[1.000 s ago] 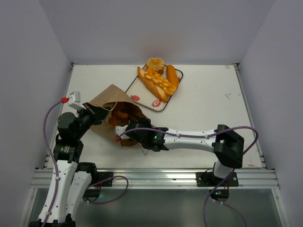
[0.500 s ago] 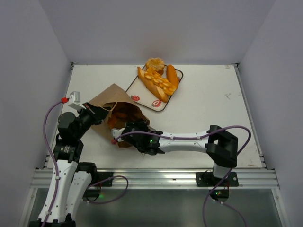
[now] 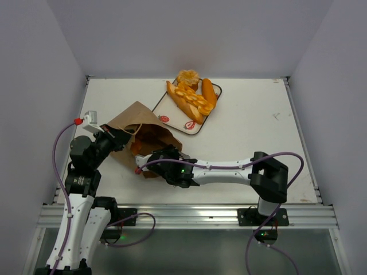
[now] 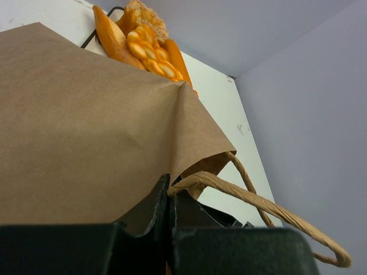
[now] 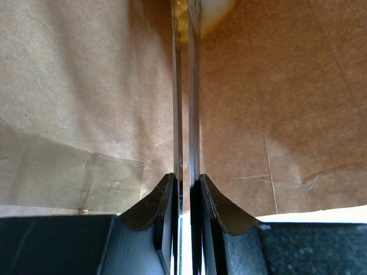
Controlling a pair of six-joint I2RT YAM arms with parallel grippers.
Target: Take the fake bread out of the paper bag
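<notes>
Most of the fake bread lay piled on the white strawberry-print tray at the upper centre of the top view. A round ruffled bun sat at the far end, a long baguette ran down the left side and an oval roll lay along the right. One more orange-golden piece showed inside the mouth of the paper bag. The bag lay on the white bench left of centre, just below and left of the tray, with its opening turned toward the lower right.

The left hand came in from the left edge of the frame, its fingers pressed together on the bag's rim. In the left wrist view the left hand pinched the brown paper where a cord handle looped out to the lower right. The piled bread peeked over the bag's top fold in the upper left of that view.

The right arm stretched across the lower middle of the top view, and the right hand was at the bag's mouth. In the right wrist view the right hand had its two thin fingers drawn almost together, with only a narrow slit between them and brown paper on both sides. A pale, glossy golden shape sat at the top edge by the fingertips. Whether it was gripped could not be told.
</notes>
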